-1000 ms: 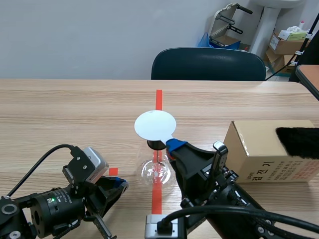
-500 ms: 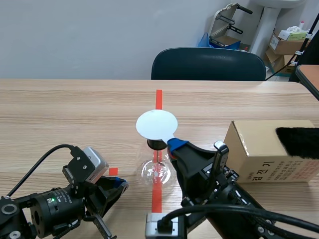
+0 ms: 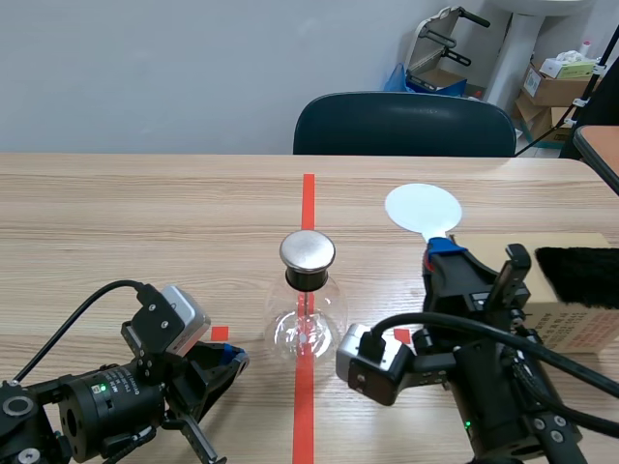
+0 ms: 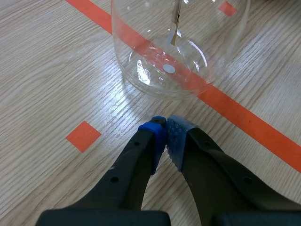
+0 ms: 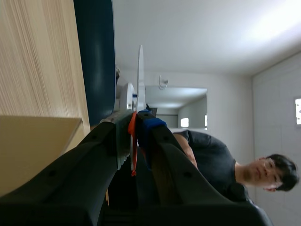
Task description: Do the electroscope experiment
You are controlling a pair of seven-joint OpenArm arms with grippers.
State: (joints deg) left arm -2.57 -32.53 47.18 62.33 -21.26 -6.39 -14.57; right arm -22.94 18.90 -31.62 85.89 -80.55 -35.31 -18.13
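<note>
The electroscope, a round glass flask (image 3: 305,324) with a black neck and a shiny metal cap (image 3: 308,249), stands on the orange-red tape line at the table's middle. My right gripper (image 3: 440,253) is shut on the handle of a white disc paddle (image 3: 423,208), held flat to the right of the flask and clear of the cap. In the right wrist view the disc (image 5: 140,77) shows edge-on, its red handle pinched in the gripper (image 5: 136,120). My left gripper (image 3: 229,360) rests low, left of the flask. Its fingers (image 4: 153,134) meet on nothing, just short of the flask (image 4: 181,52).
A cardboard box (image 3: 503,290) stands at the right behind my right arm, with a black fur piece (image 3: 580,275) on top. A dark chair (image 3: 404,126) is across the table. A person (image 5: 225,162) shows in the right wrist view beyond the gripper.
My right arm carried the white disc from over the flask's cap to the right, and the metal cap is now uncovered. The left arm stayed still.
</note>
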